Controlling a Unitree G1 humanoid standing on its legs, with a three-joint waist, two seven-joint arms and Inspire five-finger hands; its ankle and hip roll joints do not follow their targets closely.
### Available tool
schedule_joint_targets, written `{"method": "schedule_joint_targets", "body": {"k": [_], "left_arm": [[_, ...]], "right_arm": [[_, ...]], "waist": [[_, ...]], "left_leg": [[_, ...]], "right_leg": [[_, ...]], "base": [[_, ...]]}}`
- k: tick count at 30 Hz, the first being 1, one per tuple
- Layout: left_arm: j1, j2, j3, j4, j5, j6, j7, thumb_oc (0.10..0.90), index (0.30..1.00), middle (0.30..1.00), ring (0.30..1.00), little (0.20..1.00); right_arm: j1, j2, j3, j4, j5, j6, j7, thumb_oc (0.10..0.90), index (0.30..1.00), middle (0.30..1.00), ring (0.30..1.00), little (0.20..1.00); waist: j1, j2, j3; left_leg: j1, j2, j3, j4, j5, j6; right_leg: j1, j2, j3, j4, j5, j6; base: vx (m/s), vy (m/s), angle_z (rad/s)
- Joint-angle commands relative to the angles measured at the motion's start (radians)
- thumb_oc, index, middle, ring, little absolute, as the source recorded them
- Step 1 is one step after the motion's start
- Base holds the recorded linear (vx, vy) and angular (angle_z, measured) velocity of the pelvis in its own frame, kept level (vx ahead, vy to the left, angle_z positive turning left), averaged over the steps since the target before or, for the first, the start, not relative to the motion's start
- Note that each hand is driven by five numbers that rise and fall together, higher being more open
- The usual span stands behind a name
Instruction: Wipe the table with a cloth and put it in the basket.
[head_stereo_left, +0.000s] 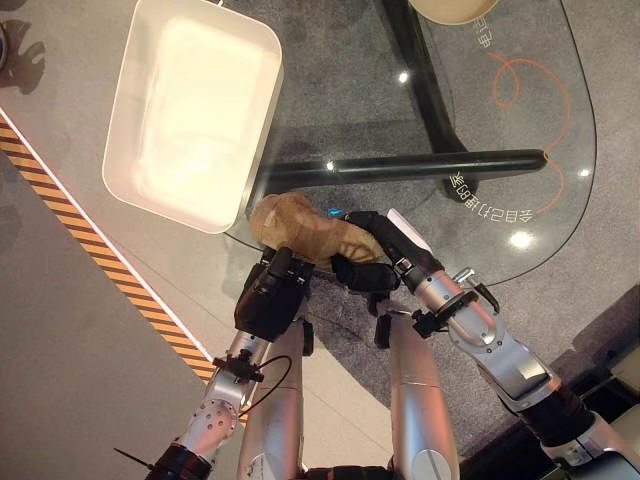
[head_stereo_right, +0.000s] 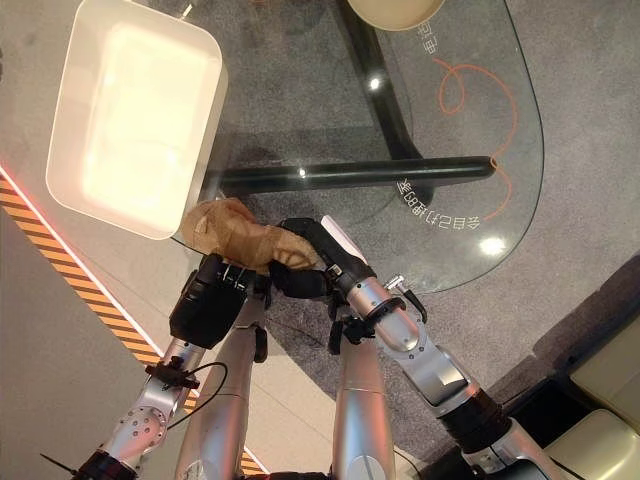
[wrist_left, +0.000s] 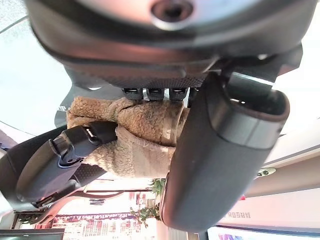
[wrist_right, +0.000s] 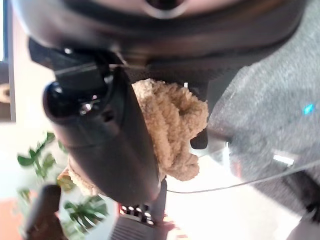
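The right hand (wrist_right: 107, 145) is very close to the camera, a big dark shape. Its thumb is curled around a tan fluffy cloth (wrist_right: 172, 127), and the cloth is pressed against the hand. A bunch of the cloth sticks out beside the thumb. Behind it there is grey carpet (wrist_right: 270, 75) with a thin dark line across. Green leaves (wrist_right: 35, 157) show on the other side.
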Motion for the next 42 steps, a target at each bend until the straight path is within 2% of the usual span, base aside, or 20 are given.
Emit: {"method": "schedule_joint_targets", "body": {"k": [1,10,14,16,21,22,23,32,42], "left_arm": [[-0.049,-0.037,-0.011,-0.241,-0.017,-0.026,-0.163,0.8,0.9,0.9,0.9,0.9],[-0.086,-0.055,-0.019,-0.293,-0.16,-0.107,-0.247,0.8,0.9,0.9,0.9,0.9],[-0.102,-0.06,-0.022,-0.307,-0.174,-0.145,-0.245,0.8,0.9,0.9,0.9,0.9],[-0.127,-0.068,-0.022,-0.32,-0.152,-0.188,-0.172,0.8,0.9,0.9,0.9,0.9],[-0.143,-0.094,-0.001,-0.307,-0.151,-0.22,-0.048,0.8,0.9,0.9,0.9,0.9],[-0.141,-0.1,0.006,-0.306,-0.153,-0.222,-0.02,0.613,0.74,0.74,0.74,0.713],[-0.134,-0.109,0.022,-0.305,-0.146,-0.215,0.022,0.1,0.3,0.3,0.3,0.2],[-0.105,-0.123,0.037,-0.301,-0.046,-0.194,0.168,0.1,0.3,0.3,0.3,0.2],[-0.09,-0.126,0.044,-0.297,-0.008,-0.189,0.206,0.1,0.3,0.3,0.3,0.2]], "right_arm": [[0.001,-0.063,0.132,-0.077,-0.127,0.026,0.079,0.1,0.3,0.3,0.3,0.2],[-0.053,-0.066,0.164,-0.089,-0.173,0.066,0.128,0.1,0.3,0.3,0.3,0.2],[-0.073,-0.067,0.175,-0.095,-0.204,0.077,0.138,0.1,0.3,0.3,0.3,0.2],[-0.094,-0.063,0.183,-0.098,-0.214,0.08,0.145,0.1,0.3,0.3,0.3,0.2],[-0.115,-0.043,0.181,-0.087,-0.214,0.088,0.136,0.1,0.3,0.3,0.3,0.2],[-0.115,-0.041,0.178,-0.085,-0.213,0.089,0.134,0.1,0.3,0.3,0.3,0.2],[-0.116,-0.036,0.171,-0.084,-0.215,0.093,0.133,0.1,0.3,0.3,0.3,0.2],[-0.094,-0.034,0.144,-0.077,-0.223,0.065,0.143,0.1,0.3,0.3,0.3,0.2],[-0.081,-0.033,0.13,-0.073,-0.227,0.055,0.142,0.1,0.3,0.3,0.3,0.2]], "waist": [[0.012,0.01,-0.025],[0.014,0.002,-0.025],[0.016,-0.001,-0.025],[0.017,-0.005,-0.025],[0.022,-0.013,-0.025],[0.023,-0.014,-0.025],[0.026,-0.015,-0.025],[0.03,-0.011,-0.025],[0.034,-0.007,-0.025]], "left_leg": [[0.004,-0.066,0.081,0.117,-0.132,0.059],[0.007,-0.068,0.078,0.103,-0.124,0.058],[0.011,-0.07,0.077,0.097,-0.121,0.059],[0.012,-0.071,0.074,0.098,-0.121,0.059],[0.017,-0.075,0.066,0.1,-0.123,0.061],[0.016,-0.077,0.064,0.101,-0.124,0.061],[0.018,-0.078,0.062,0.101,-0.124,0.06],[0.012,-0.081,0.056,0.103,-0.124,0.061],[0.009,-0.084,0.049,0.105,-0.124,0.062]], "right_leg": [[0.035,0.071,-0.01,-0.217,0.174,-0.004],[0.039,0.077,-0.008,-0.224,0.177,-0.005],[0.042,0.079,-0.009,-0.228,0.177,-0.006],[0.044,0.079,-0.01,-0.227,0.177,-0.005],[0.05,0.08,-0.014,-0.225,0.176,-0.004],[0.051,0.081,-0.015,-0.225,0.175,-0.005],[0.054,0.08,-0.018,-0.225,0.174,-0.005],[0.05,0.077,-0.022,-0.223,0.173,-0.005],[0.046,0.075,-0.024,-0.218,0.169,-0.005]], "base": [[0.0,0.0,0.0],[0.0,0.0,0.01],[0.0,-0.002,0.03],[0.0,0.0,0.0],[0.0,-0.021,0.01],[0.0,-0.039,0.02],[0.0,-0.036,0.03],[0.0,-0.005,0.02],[0.0,0.0,0.0]]}}
